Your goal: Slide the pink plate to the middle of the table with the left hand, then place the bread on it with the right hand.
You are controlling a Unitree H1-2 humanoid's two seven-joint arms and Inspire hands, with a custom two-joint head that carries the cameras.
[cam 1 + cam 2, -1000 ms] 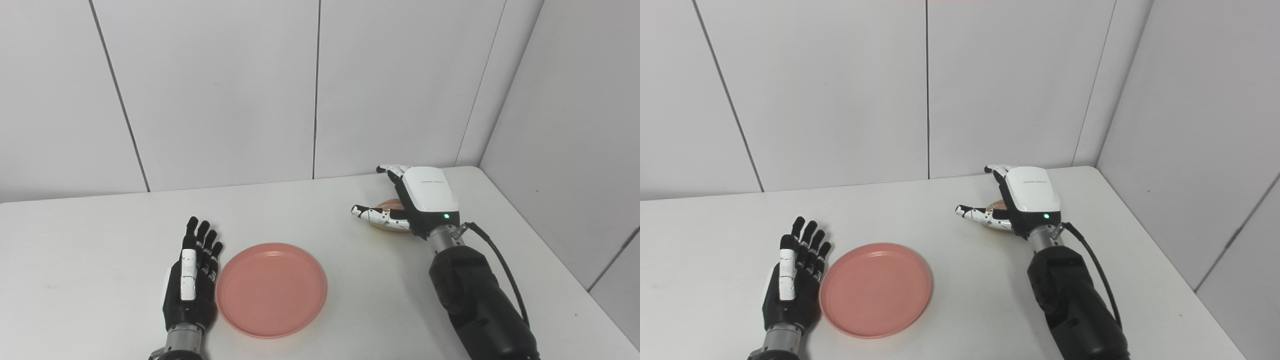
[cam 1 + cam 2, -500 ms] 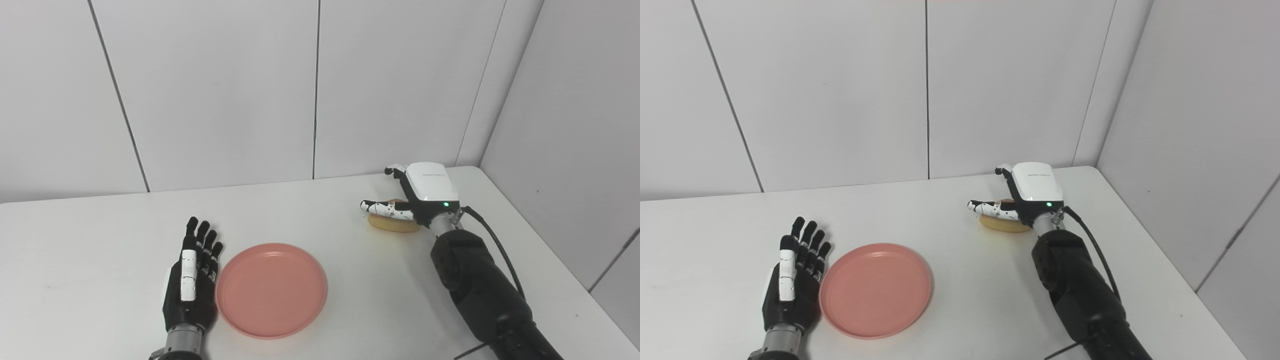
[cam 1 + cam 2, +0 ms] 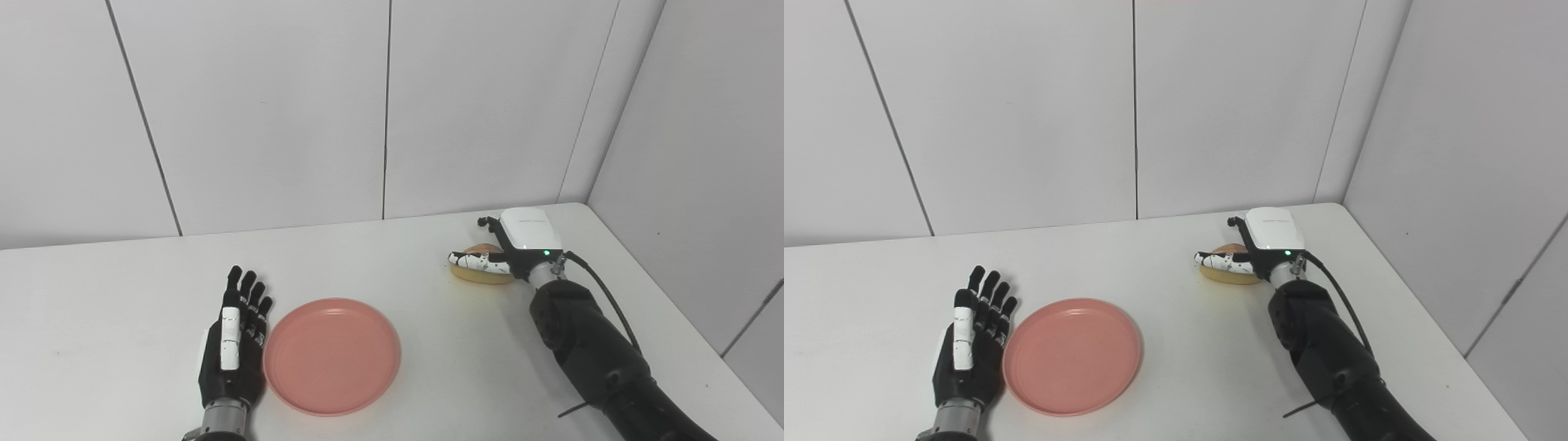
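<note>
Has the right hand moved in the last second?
Yes. The right hand has sunk toward the table and shifted right, away from the pink plate, settling around the bread.

pink plate (image 3: 332, 355): smooth plastic look, I see a soft sheen at the rim
bread (image 3: 481, 273): matt, pale spongy side, browner crust on top
surface (image 3: 122, 288): white, smooth, matt
left hand (image 3: 231, 355): black matt plastic, one white glossy strip
right hand (image 3: 520, 242): I read a glossy white shell, black fingers (image 3: 471, 260) with white plates
walls (image 3: 263, 110): plain white matt panels
</note>
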